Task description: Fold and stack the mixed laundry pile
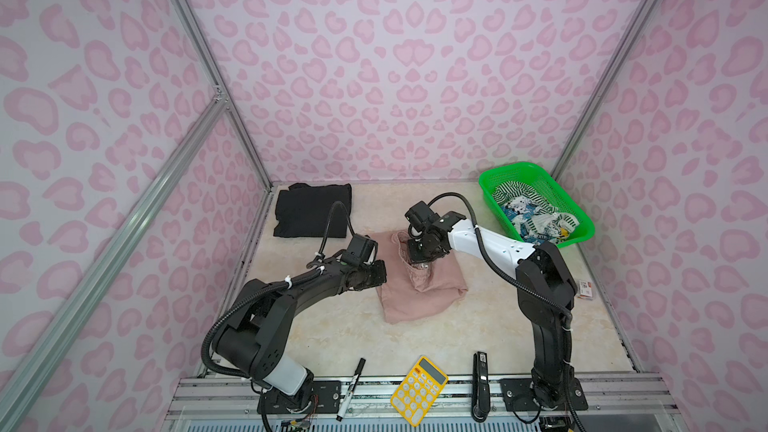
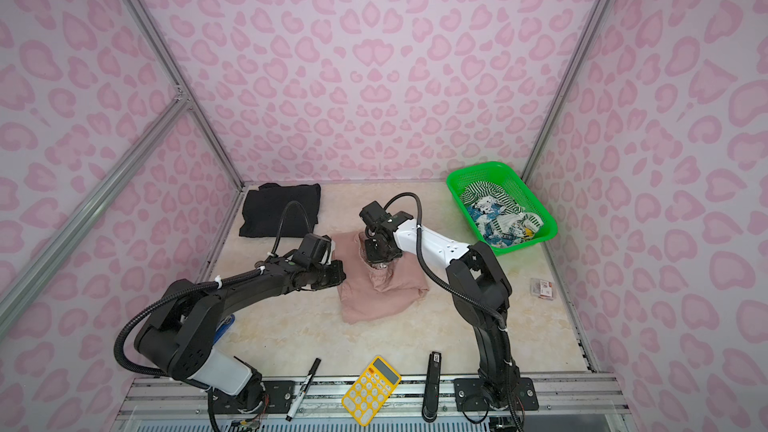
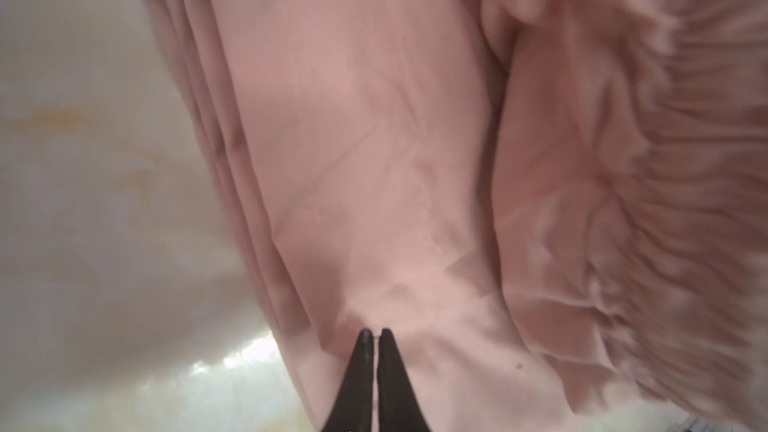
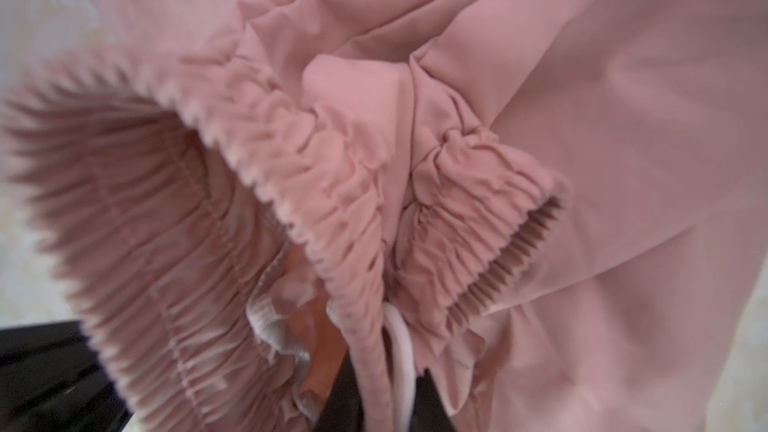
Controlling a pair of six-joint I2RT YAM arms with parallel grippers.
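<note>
Dusty-pink drawstring shorts (image 1: 419, 297) (image 2: 378, 297) lie bunched at mid-table. My right gripper (image 1: 419, 261) (image 2: 376, 261) points down over them. In the right wrist view its dark fingers (image 4: 345, 396) hold the gathered waistband (image 4: 365, 351) and white cord (image 4: 401, 351) between them, lifted into a peak. My left gripper (image 1: 382, 278) (image 3: 374, 332) is at the shorts' left edge, shut, with pink fabric (image 3: 374, 160) puckering at its tips. A large black garment (image 1: 311, 211) lies folded at the back left. Striped (image 1: 515, 193) and blue-white printed (image 1: 528, 218) pieces sit in the basket.
The green mesh basket (image 1: 519, 166) (image 2: 482, 166) stands at the back right corner. Along the front edge lie a marker (image 1: 351, 388), a yellow calculator (image 1: 419, 390) and a black stapler (image 1: 481, 386). A small packet (image 1: 585, 288) sits by the right wall.
</note>
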